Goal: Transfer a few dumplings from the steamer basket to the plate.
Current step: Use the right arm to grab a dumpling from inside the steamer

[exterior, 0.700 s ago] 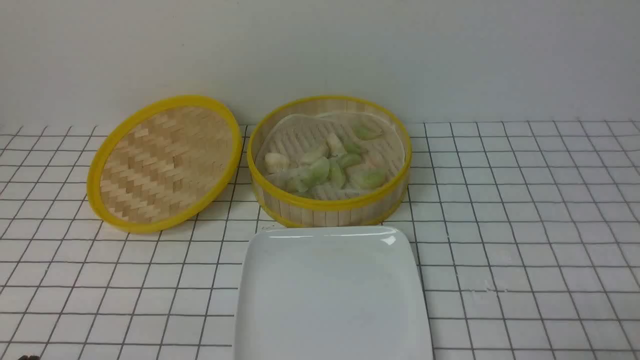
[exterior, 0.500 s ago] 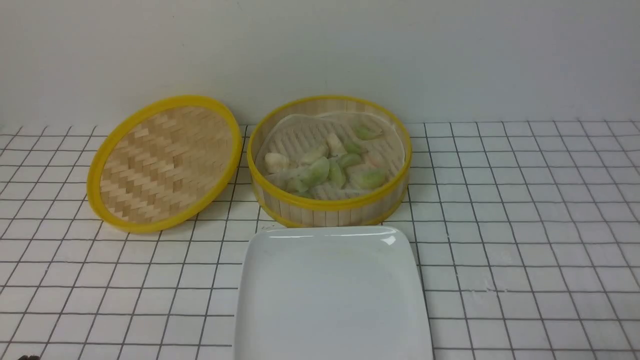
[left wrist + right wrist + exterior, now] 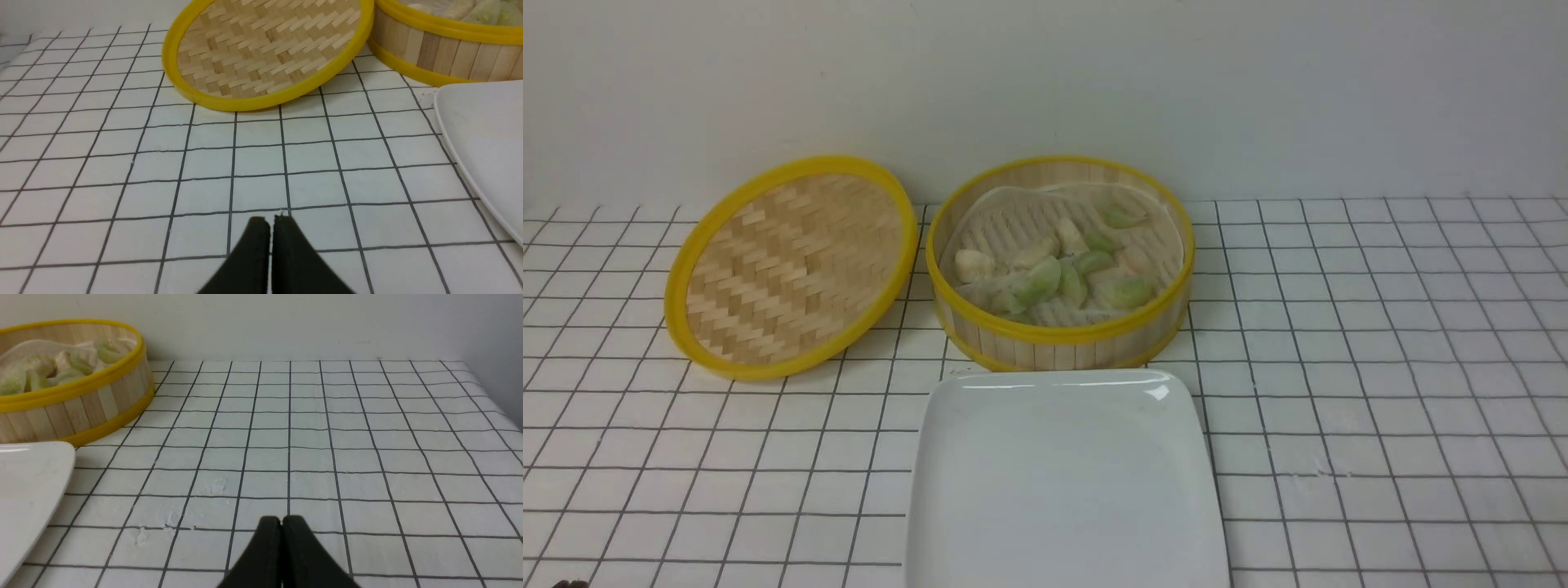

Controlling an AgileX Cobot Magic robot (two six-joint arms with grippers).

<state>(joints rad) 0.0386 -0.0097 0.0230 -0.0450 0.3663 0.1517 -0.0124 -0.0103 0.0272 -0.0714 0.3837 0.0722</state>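
Dumplings (image 3: 1074, 265) in the steamer basket (image 3: 1062, 343), bare plate (image 3: 1066, 482) in front

The basket stands at the far side of the gridded table (image 3: 1347, 408), its pale liner (image 3: 1005, 216) under the dumplings; the plate lies just on its near side, and the woven lid (image 3: 792, 269) lies to its left. The left gripper (image 3: 264, 241) and the right gripper (image 3: 282, 547) are both closed, holding nothing, the right one to the right of the plate.
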